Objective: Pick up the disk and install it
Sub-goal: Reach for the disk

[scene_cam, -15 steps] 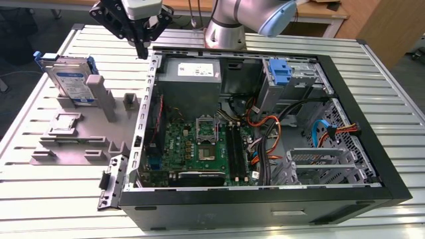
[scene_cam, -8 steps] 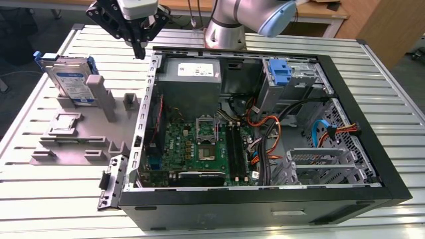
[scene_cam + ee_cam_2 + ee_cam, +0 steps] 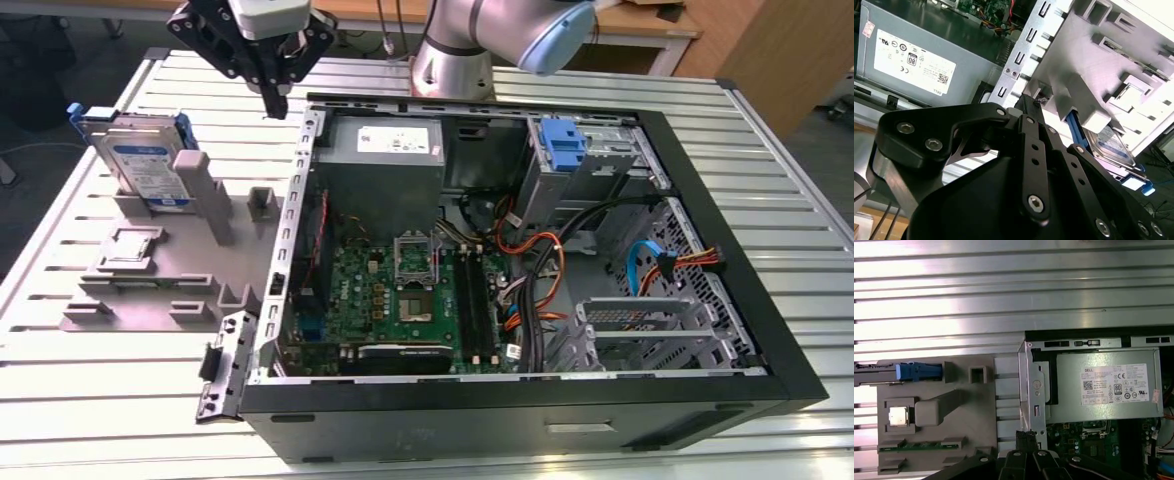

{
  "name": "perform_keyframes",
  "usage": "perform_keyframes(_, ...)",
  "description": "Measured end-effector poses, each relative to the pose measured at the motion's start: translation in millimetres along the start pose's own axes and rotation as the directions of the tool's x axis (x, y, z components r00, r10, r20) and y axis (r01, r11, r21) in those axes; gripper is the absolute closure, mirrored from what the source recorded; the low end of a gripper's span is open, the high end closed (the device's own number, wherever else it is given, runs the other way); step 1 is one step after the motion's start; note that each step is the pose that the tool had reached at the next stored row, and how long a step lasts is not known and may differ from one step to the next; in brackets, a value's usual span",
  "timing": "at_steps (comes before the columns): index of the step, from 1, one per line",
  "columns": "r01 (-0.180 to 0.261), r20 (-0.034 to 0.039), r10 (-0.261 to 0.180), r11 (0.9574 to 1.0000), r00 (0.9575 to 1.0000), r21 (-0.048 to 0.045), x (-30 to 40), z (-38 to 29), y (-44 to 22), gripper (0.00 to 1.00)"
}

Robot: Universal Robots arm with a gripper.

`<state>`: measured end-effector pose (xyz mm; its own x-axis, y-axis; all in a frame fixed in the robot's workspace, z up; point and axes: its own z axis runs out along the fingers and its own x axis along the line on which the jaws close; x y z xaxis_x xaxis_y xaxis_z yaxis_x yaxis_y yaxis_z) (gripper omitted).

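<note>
table (image 3: pixel 107 420): slatted metal top; it bears the computer case and the grey fixture.
computer case (image 3: pixel 534 415): an open tower lying on its side. At the near end it holds the motherboard (image 3: pixel 400 290) and a metal drive cage (image 3: pixel 641 325), with orange and blue cables between them. At the far end it holds the power supply (image 3: pixel 380 140) and a blue bracket (image 3: pixel 567 145) in a bay.
grey fixture (image 3: pixel 180 300): just beside the case, on the exterior view's left. Its pockets hold a square silver chip (image 3: pixel 898 416) and a green memory stick (image 3: pixel 919 445).
disk (image 3: pixel 140 160): stands on edge in the fixture's far slot, outside the case, with blue rails along its sides.
gripper (image 3: pixel 274 108): fingers together, clamped on nothing. It points down over the strip between the fixture and the case wall, near the power supply's corner and apart from the disk.
arm (image 3: pixel 461 50): rises at the case's far edge.
</note>
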<state>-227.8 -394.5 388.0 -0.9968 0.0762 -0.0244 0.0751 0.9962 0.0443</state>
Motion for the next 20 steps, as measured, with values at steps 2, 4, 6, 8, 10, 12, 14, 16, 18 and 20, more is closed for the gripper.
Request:
perform_keyframes(2, 0.000, 0.0000, 0.000, 1.0000, 1.0000, -0.0001, 1.2, 0.1, -0.1, 0.90)
perform_keyframes(4, 0.000, 0.0001, 0.000, 1.0000, 1.0000, -0.0001, 2.2, 0.1, -0.1, 0.90)
perform_keyframes(6, 0.000, 0.0001, 0.000, 1.0000, 1.0000, -0.0001, 3.0, 0.1, -0.2, 0.90)
perform_keyframes(8, 0.000, 0.0001, 0.000, 1.0000, 1.0000, -0.0001, 4.2, 0.2, -0.4, 0.90)
perform_keyframes(10, 0.000, 0.0000, 0.000, 1.0000, 1.0000, 0.0000, 5.4, 0.2, -0.4, 0.90)
perform_keyframes(12, 0.000, 0.0000, 0.000, 1.0000, 1.0000, -0.0001, 6.7, 0.2, -0.5, 0.90)
perform_keyframes(14, 0.000, 0.0000, 0.000, 1.0000, 1.0000, -0.0001, 8.0, 0.2, -0.6, 0.90)
perform_keyframes(16, 0.000, 0.0001, 0.000, 1.0000, 1.0000, 0.0000, 9.3, 0.3, -0.7, 0.90)
perform_keyframes(18, 0.000, 0.0001, 0.000, 1.0000, 1.0000, -0.0001, 10.7, 0.3, -0.8, 0.90)
perform_keyframes(20, 0.000, 0.0001, 0.000, 1.0000, 1.0000, -0.0001, 12.0, 0.3, -0.9, 0.90)
